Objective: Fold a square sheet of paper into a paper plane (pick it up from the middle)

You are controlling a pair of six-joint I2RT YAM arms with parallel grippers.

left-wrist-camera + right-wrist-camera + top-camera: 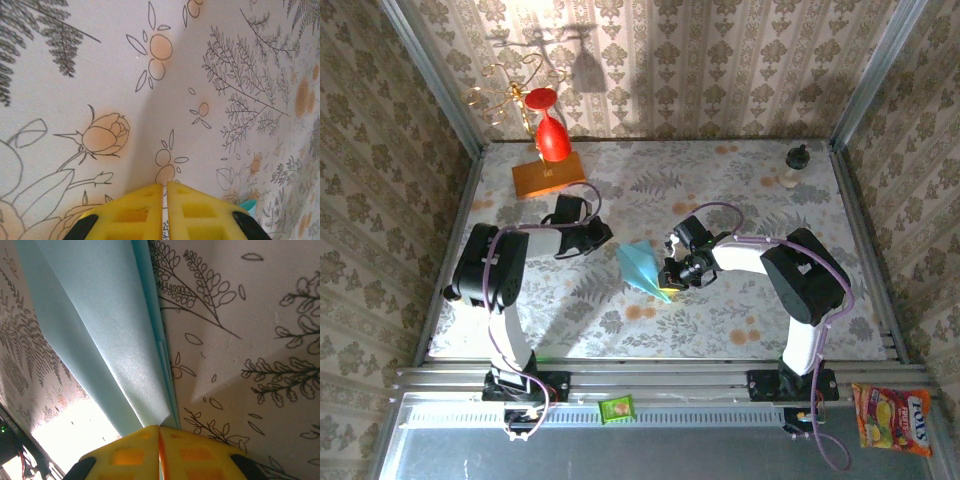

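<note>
The square sheet of paper stands folded into a light-blue, kite-shaped paper plane (642, 266) at the middle of the table. Its sharp tip points toward the near edge. My right gripper (672, 274) is at the plane's right side. In the right wrist view the folded layers (115, 330) run down into the yellow fingertips, and the right gripper (159, 429) is shut on the plane's edge. My left gripper (604, 236) sits just left of the plane, apart from it. The left gripper (164, 186) is shut with nothing between its pads, and a teal corner of the paper (247, 205) shows beside it.
An orange block (548, 176) lies at the back left with a gold wire stand on it, and a red glass hangs upside down from the stand (510, 95). A small bottle (796, 165) stands at the back right. A green packet (617, 408) and a candy bag (892, 420) lie off the table's near edge.
</note>
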